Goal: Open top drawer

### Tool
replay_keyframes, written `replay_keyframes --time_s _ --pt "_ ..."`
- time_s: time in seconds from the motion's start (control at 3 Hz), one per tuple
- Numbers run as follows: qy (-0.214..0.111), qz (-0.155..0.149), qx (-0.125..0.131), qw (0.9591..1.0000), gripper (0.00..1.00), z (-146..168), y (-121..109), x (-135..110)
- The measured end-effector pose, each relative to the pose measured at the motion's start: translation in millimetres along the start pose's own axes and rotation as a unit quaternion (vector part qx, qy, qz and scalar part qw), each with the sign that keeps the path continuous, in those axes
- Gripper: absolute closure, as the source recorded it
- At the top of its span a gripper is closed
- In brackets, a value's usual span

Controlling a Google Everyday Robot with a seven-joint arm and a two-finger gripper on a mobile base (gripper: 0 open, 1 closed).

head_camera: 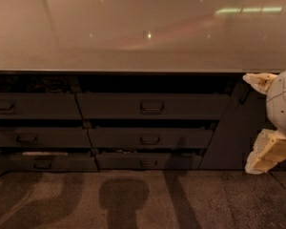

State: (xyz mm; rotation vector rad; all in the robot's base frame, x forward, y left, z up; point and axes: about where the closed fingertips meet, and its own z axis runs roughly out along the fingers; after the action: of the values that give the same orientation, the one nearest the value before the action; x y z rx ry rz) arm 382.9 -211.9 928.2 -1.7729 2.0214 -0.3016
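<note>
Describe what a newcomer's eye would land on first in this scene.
The glossy pale countertop fills the top, streaked with light reflections. Below it sit dark grey drawers, the top drawer widest, with a handle at centre. The cream pincer hangs at the right edge, away from that handle.
</note>
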Motion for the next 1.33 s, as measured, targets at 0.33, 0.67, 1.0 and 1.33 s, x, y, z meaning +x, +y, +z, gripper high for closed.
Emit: replay_keyframes --time_s 0.33,0.67,1.0,1.33 --pt "0.000 0.000 0.000 1.0000 0.00 0 0 0" --pt "0.006 0.004 -0.014 0.9999 0.00 12 -3 0" --pt "0.017 0.039 -0.053 0.9977 0.00 60 -13 19" --pt "0.018 0.086 -0.106 0.9905 0.00 118 -28 48"
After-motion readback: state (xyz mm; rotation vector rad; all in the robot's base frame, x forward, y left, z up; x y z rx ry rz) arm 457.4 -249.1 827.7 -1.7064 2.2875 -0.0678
